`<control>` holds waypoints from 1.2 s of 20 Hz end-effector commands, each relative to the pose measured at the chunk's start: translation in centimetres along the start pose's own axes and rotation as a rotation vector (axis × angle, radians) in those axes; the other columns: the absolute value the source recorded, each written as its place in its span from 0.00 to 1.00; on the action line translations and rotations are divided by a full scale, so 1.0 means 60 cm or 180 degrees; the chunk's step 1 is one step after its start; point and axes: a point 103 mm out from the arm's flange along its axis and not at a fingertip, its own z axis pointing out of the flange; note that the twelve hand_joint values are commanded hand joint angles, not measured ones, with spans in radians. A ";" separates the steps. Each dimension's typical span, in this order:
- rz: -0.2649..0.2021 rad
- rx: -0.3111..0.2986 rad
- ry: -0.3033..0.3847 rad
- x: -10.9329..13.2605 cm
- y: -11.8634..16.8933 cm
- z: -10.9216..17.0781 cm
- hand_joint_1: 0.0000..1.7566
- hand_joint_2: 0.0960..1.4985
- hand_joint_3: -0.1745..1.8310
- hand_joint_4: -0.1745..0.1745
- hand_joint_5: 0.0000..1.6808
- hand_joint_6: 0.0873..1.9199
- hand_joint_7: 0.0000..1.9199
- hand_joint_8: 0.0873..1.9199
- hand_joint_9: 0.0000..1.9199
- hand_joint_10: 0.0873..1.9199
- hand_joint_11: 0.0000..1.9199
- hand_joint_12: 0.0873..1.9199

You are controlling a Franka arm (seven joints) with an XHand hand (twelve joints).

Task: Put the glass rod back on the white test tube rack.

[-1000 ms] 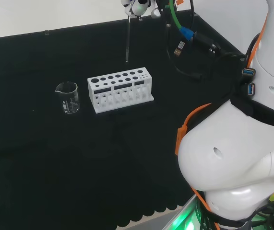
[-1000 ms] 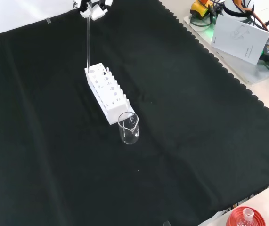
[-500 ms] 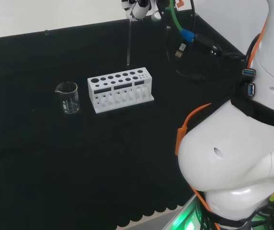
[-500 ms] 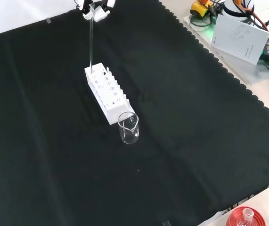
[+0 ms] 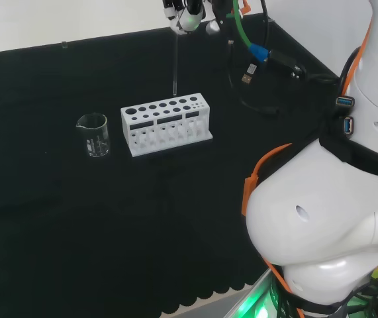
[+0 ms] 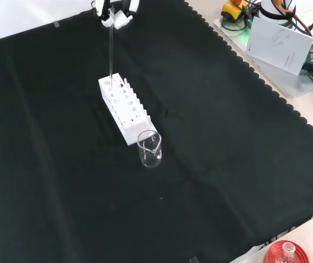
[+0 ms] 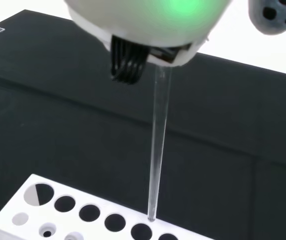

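The hand (image 5: 187, 14) holds the rod (image 5: 175, 63) by its top end, fingers (image 6: 118, 19) clamped on it, at the 12 o'clock edge of the head view. The rod hangs nearly upright over the rack (image 5: 166, 122), which stands mid-desk with a beaker (image 5: 94, 134) just beside it at 9 o'clock in the head view. In the wrist view the rod's tip (image 7: 151, 216) sits at the rim of a hole in the rack's back row, not yet clearly inside.

The carry looks done and the rod seems roughly lined up. What is left, I judge: centre the tip on the hole, lower the rod until the rack bears it, then let go.
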 end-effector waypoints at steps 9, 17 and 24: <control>-0.0025 0.0042 0.0015 0.007 0.001 0.012 0.75 0.33 0.53 0.00 0.65 0.46 0.71 0.37 0.95 0.00 0.87 0.19; -0.0020 0.0081 0.0050 0.002 0.009 0.029 0.75 0.33 0.53 0.00 0.65 0.46 0.71 0.37 0.95 0.00 0.87 0.19; -0.0021 0.0117 0.0063 -0.002 0.012 0.036 0.75 0.33 0.53 0.00 0.65 0.46 0.71 0.37 0.95 0.00 0.87 0.19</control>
